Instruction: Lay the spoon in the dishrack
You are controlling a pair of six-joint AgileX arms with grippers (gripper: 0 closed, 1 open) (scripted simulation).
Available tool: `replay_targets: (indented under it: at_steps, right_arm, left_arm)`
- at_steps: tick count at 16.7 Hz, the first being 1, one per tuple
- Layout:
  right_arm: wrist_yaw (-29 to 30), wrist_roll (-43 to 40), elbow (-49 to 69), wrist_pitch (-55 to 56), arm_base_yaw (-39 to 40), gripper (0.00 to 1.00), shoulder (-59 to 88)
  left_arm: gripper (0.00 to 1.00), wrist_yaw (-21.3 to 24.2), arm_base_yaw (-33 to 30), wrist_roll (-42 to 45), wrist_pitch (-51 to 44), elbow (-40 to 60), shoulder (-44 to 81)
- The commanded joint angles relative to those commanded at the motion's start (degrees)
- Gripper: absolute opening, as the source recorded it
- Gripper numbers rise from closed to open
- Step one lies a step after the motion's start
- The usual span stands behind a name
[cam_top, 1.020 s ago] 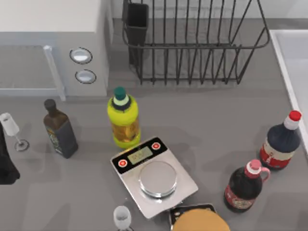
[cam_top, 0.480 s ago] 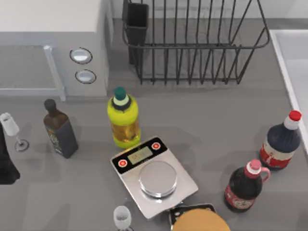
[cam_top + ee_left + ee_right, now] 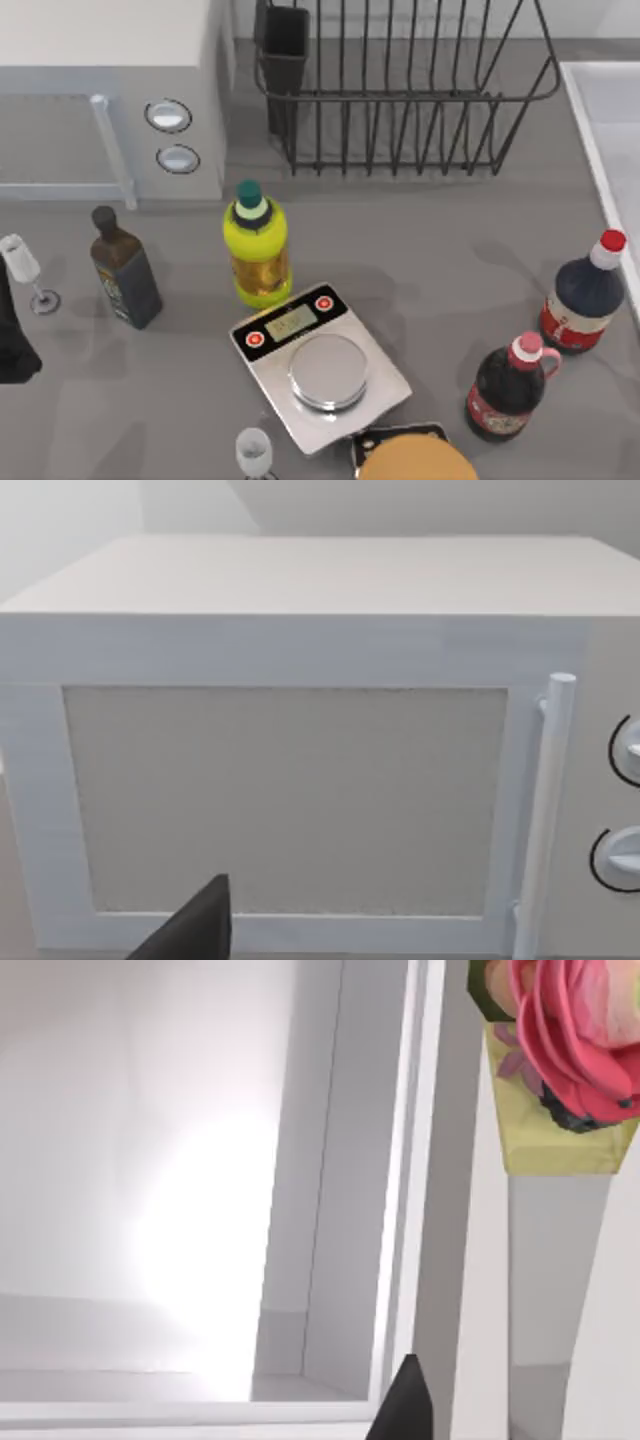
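Fingertips first: one dark tip of the left gripper shows in front of the big white microwave's door, and one dark tip of the right gripper shows by a white frame. I cannot tell how wide either pair is.

The black wire dishrack stands at the worktop's far edge, with its dark box-shaped cup at its left corner. The cup is dark inside. Nearer the middle stands a yellow bottle with a green cap, full of golden liquid

open table before dishrack; yellow bottle stands left.
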Motion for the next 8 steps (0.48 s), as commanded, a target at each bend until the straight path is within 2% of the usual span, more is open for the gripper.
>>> replay_targets:
  at_steps: [8]
  right_arm:
    - [26.52, 16.27, -1.19, 39.18, 45.56, 0.0, 0.21]
  left_arm:
    - [1.0, 0.0, 0.0, 0.0, 0.0, 0.0, 0.0]
